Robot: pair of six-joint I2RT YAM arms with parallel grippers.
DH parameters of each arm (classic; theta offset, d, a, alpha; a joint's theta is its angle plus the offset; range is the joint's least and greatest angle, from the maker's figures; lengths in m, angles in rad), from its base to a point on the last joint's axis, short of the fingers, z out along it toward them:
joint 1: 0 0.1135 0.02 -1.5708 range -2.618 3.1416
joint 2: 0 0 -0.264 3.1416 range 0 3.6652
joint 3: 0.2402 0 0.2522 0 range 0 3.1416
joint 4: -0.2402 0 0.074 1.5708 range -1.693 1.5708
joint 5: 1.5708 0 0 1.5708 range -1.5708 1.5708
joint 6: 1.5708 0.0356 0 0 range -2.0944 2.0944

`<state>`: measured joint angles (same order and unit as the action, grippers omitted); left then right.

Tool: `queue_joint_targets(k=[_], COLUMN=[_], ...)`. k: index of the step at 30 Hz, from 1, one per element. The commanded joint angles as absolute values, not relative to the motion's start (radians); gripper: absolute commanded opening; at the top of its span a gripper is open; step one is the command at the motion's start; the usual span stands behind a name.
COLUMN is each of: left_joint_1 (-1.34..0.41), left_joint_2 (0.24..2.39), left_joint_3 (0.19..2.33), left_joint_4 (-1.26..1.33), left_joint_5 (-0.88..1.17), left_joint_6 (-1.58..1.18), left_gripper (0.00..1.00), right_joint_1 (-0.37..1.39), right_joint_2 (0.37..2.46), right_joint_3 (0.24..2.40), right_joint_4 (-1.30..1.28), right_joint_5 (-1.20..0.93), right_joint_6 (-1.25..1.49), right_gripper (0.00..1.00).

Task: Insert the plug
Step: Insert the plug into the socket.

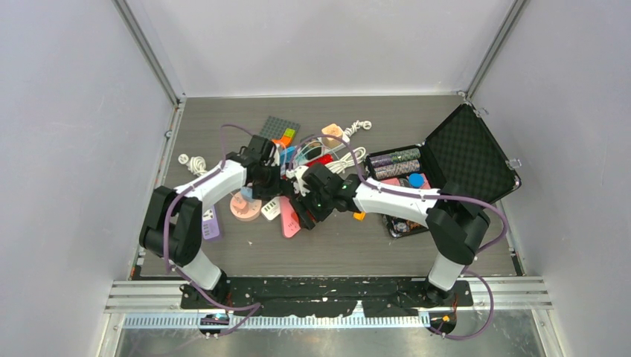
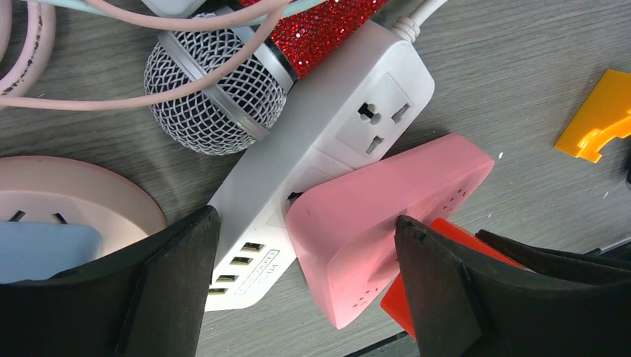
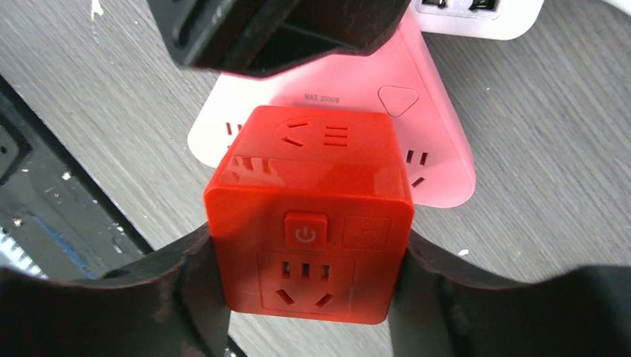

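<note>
On the grey worktop (image 1: 245, 253), the left fingers (image 2: 149, 297) stand spread over the white power strip (image 2: 327, 141) and pink triangular socket block (image 2: 372, 223) (block overlapping strip), while the right fingers (image 3: 171, 297) pinch the red socket cube (image 3: 312, 216) over that block.

Overhead, plus wrist close-ups on pink strip (image 2: 372, 216)

Pale grey walls (image 1: 67, 111) enclose a dark wood-grain table (image 1: 350, 253) under even light.

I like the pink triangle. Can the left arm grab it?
Probably yes: the left arm has its jaws open either side of the pink power strip, though the red cube crowds it.
</note>
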<state>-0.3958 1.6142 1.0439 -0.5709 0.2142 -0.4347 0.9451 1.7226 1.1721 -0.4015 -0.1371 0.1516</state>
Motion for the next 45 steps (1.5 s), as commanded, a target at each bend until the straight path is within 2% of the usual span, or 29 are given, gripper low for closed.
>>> queue_joint_targets(k=[1,2,3,5,14,21,28,33,38,41,45], left_joint_1=[-0.374,-0.37,-0.367,-0.359,-0.307,-0.306,-0.306,-0.307,-0.307,-0.307,-0.307], left_joint_2=[1.612,1.607,1.602,1.588,1.519,1.503,1.543,1.578,1.628,1.641,1.643], left_joint_3=[1.072,1.07,1.069,1.067,0.999,0.978,0.956,0.947,0.924,0.902,0.867], left_joint_4=[-0.578,-0.574,-0.57,-0.559,-0.413,-0.389,-0.424,-0.445,-0.431,-0.41,-0.387], left_joint_5=[0.251,0.259,0.269,0.286,0.379,0.305,0.197,0.2,0.255,0.281,0.314], left_joint_6=[-0.427,-0.43,-0.433,-0.439,-0.506,-0.505,-0.457,-0.446,-0.464,-0.472,-0.481], left_gripper=[0.84,0.85,0.85,0.85,0.87,0.87,0.86,0.87,0.75,0.66,0.58], right_joint_1=[0.97,0.976,0.979,0.988,1.025,1.052,1.051,1.046,1.027,1.018,1.014], right_joint_2=[1.692,1.687,1.683,1.666,1.62,1.624,1.648,1.699,1.745,1.765,1.796], right_joint_3=[1.114,1.091,1.078,1.039,0.857,0.804,0.882,0.981,1.098,1.131,1.163], right_joint_4=[-0.284,-0.253,-0.236,-0.186,0.028,0.127,0.068,-0.063,-0.21,-0.244,-0.276], right_joint_5=[-0.078,-0.07,-0.055,-0.033,0.127,0.21,0.173,0.118,0.067,0.059,0.062], right_joint_6=[0.148,0.146,0.146,0.143,0.127,0.134,0.149,0.152,0.158,0.164,0.168], right_gripper=[0.29,0.26,0.16,0.07,0.05,0.05,0.05,0.06,0.05,0.05,0.05])
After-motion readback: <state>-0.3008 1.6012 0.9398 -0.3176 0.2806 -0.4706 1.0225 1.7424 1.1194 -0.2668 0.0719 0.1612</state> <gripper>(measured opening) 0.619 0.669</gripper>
